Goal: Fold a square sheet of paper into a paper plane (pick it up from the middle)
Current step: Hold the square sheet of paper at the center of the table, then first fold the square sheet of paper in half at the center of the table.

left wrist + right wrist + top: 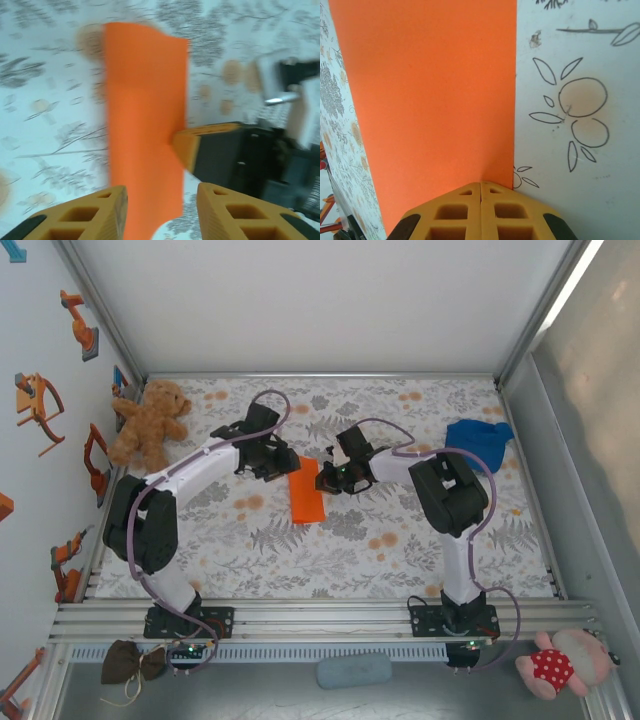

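My left wrist view is smeared, so creases in the paper (145, 125) are hard to read there. Its 6 o'clock end runs off the frame, partly behind one of my left fingers (95, 215). In the right wrist view the paper (430, 90) is cut off at 12 and 6 o'clock, so I cannot see its whole outline. From above, both my wrists crowd its 12 o'clock end, and I cannot tell how many layers it has.

From above, the paper (306, 492) lies as a narrow orange strip on the floral table (400, 550), mid-table between my arms. My left gripper (280, 462) sits at its 11 o'clock corner and my right gripper (330, 478) at its 1 o'clock corner.

My left gripper (161, 192) has its jaws apart. The strip runs up between them towards 12 o'clock, closer to the 9 o'clock finger, with a sliver of table showing before the other one.

My right gripper (480, 200) is pressed fully closed, its tip touching the paper's 3 o'clock edge. I cannot tell whether any paper is caught between the pads.

A teddy (150, 423) sits at 10 o'clock from the paper and a blue cloth (478, 440) at 2 o'clock, both well apart from it.
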### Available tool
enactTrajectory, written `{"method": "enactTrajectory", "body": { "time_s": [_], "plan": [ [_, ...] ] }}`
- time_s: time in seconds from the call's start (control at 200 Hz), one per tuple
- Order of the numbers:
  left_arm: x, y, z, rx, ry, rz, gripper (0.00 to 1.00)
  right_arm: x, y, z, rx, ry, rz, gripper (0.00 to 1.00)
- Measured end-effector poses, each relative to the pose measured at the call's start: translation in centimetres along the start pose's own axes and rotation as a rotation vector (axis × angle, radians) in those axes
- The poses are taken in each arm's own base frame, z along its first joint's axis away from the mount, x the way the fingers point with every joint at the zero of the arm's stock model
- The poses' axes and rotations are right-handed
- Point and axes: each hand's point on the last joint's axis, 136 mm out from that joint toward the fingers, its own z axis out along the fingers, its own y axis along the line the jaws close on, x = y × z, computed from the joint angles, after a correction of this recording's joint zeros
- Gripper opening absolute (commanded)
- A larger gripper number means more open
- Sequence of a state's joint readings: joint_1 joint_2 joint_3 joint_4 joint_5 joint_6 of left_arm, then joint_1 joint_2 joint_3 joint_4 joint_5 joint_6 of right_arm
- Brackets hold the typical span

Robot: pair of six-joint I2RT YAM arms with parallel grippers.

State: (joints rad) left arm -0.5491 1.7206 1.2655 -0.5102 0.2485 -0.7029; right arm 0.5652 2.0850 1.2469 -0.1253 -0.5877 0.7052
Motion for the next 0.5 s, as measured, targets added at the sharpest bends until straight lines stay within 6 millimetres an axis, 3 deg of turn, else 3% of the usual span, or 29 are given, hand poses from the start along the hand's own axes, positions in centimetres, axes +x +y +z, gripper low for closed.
{"method": "enactTrajectory", "body": {
  "time_s": [0.1, 0.285, 0.501],
  "plan": [
    [0.7, -1.0, 1.7, 0.077, 0.051, -0.007, 0.25, -0.1, 0.0, 0.1, -0.003, 0.002, 0.001, 0.0],
    [2.6, -0.3, 6.0, 0.103, 0.173, -0.044, 0.14, -0.3, 0.2, 0.3, -0.01, 0.005, -0.001, 0.0],
    [3.7, 0.5, 8.0, 0.093, 0.231, -0.073, 0.1, -0.4, 0.2, 0.4, -0.009, 0.007, -0.003, 0.0]
  ]
}}
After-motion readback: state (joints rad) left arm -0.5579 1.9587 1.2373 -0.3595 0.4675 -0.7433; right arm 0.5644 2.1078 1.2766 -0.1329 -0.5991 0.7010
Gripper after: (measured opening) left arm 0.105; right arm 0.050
